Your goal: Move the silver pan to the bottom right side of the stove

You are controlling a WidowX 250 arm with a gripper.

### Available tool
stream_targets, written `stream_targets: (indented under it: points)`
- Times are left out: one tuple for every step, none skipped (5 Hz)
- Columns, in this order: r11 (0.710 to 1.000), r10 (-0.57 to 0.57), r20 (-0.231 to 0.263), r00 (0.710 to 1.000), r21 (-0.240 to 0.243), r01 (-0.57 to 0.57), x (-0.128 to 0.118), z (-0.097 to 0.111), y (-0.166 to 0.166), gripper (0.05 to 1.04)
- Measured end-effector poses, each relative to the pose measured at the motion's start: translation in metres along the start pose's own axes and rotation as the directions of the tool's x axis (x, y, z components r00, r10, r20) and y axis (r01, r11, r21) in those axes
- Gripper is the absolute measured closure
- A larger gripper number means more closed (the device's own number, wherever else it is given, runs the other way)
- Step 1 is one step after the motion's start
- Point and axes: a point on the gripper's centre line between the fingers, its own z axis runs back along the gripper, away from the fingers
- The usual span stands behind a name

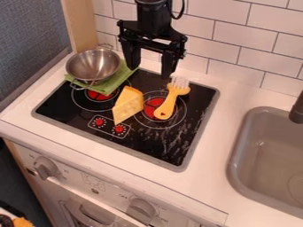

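Observation:
The black gripper [149, 71] hangs over the back edge of the stove, its two fingers spread apart with nothing between them. To its left, the silver pan [93, 65], a round metal bowl shape with two wire handles, rests on a folded green cloth [120, 79] at the stove's back left corner. The black stove [157, 144] has red burner circles and two red printed knobs.
A yellow cheese wedge [128, 105] lies mid-stove, right of the pan. Beside it, a yellow-handled brush or fork [168, 103] covers part of the right burner. A grey sink [266, 155] is at the right; a tiled wall [231, 44] stands behind.

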Motion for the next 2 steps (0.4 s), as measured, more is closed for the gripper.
stream_targets:
  points:
    - [1.000, -0.001, -0.029, 1.000, -0.006, 0.001, -0.002, -0.009, -0.001, 0.083]
    - [0.998, 0.052, -0.012, 0.999, -0.036, -0.052, 0.000, -0.011, 0.015, 0.083]
